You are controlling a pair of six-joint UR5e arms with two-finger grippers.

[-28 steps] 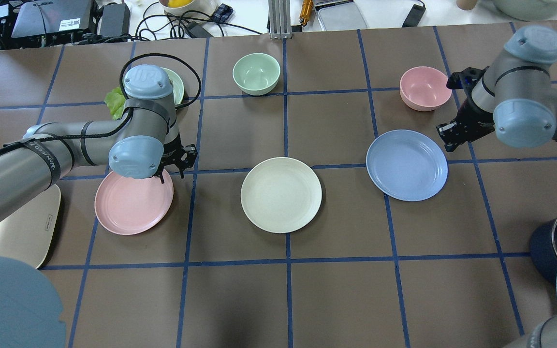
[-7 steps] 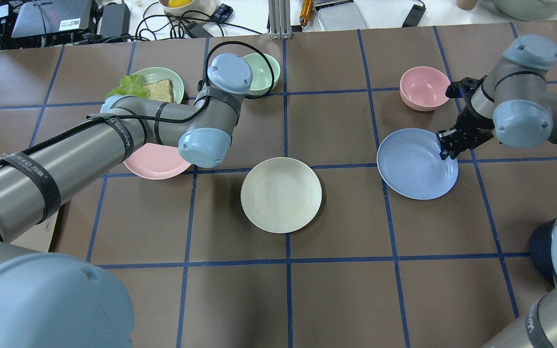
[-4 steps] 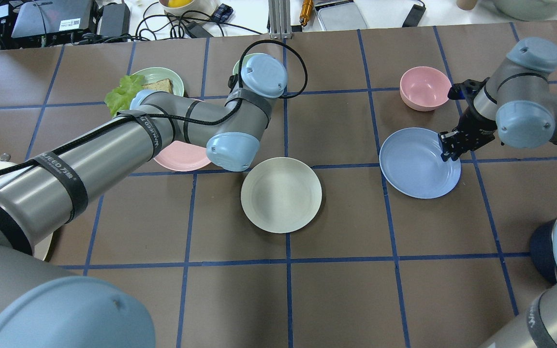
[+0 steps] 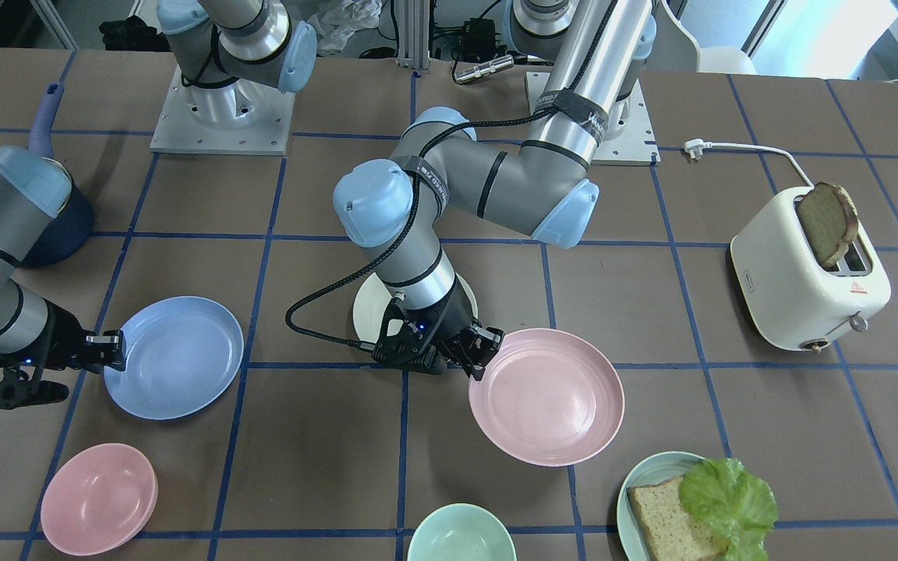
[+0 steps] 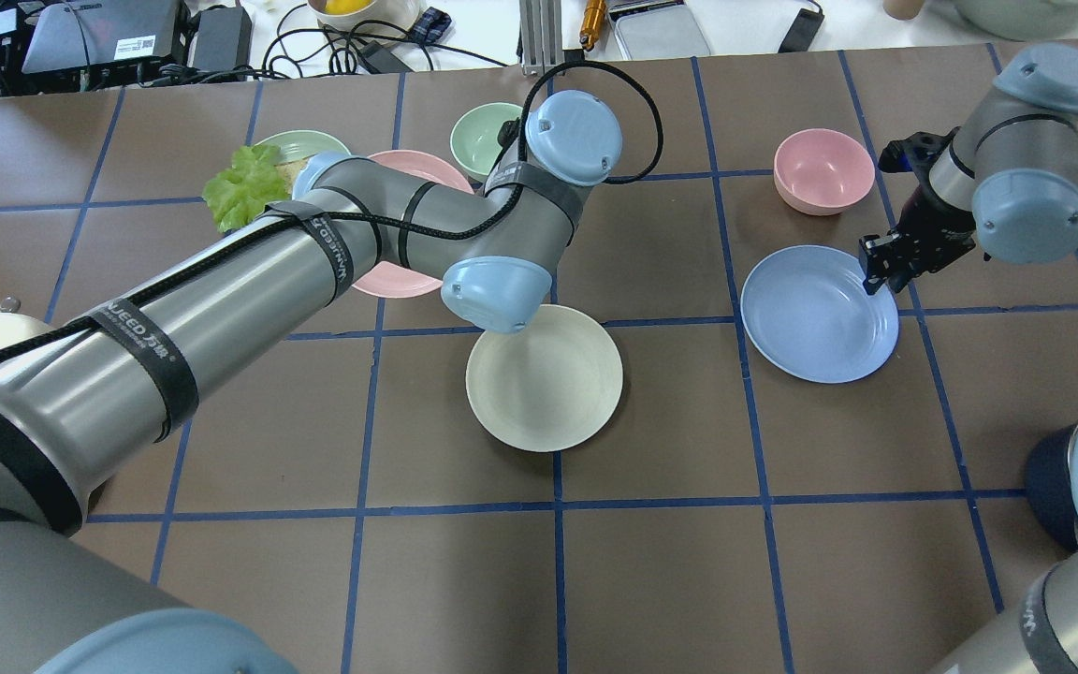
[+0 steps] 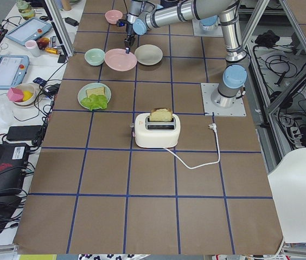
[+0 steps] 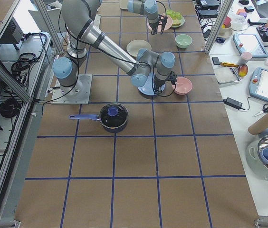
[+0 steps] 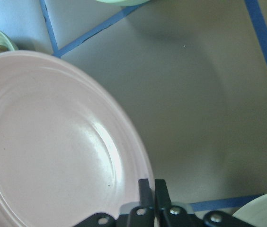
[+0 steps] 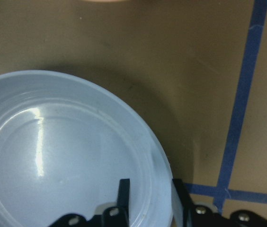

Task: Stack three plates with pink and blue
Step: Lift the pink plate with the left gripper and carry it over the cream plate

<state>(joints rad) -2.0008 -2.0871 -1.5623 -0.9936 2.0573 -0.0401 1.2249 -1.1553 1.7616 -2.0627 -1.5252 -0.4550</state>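
My left gripper [image 4: 484, 351] is shut on the near rim of the pink plate [image 4: 546, 397] and holds it above the table, beside the cream plate [image 5: 544, 379]. The left wrist view shows the fingers [image 8: 144, 189] pinched on the pink rim. In the overhead view my own arm hides that gripper and much of the pink plate [image 5: 408, 168]. My right gripper [image 5: 879, 267] is part open around the rim of the blue plate [image 5: 820, 314], which is tipped up slightly at that edge. The right wrist view shows one finger [image 9: 123, 189] on each side of the blue rim.
A pink bowl [image 5: 823, 170] stands just beyond the blue plate. A green bowl [image 5: 478, 140] and a green plate with bread and lettuce [image 4: 691, 506] lie close to the pink plate. A toaster [image 4: 807, 280] and a dark blue pot [image 7: 114, 117] stand near the robot's side.
My left arm has carried the pink plate rightward and farther from the robot, toward the cream plate and green bowl. My right gripper has drawn the blue plate slightly to the right.
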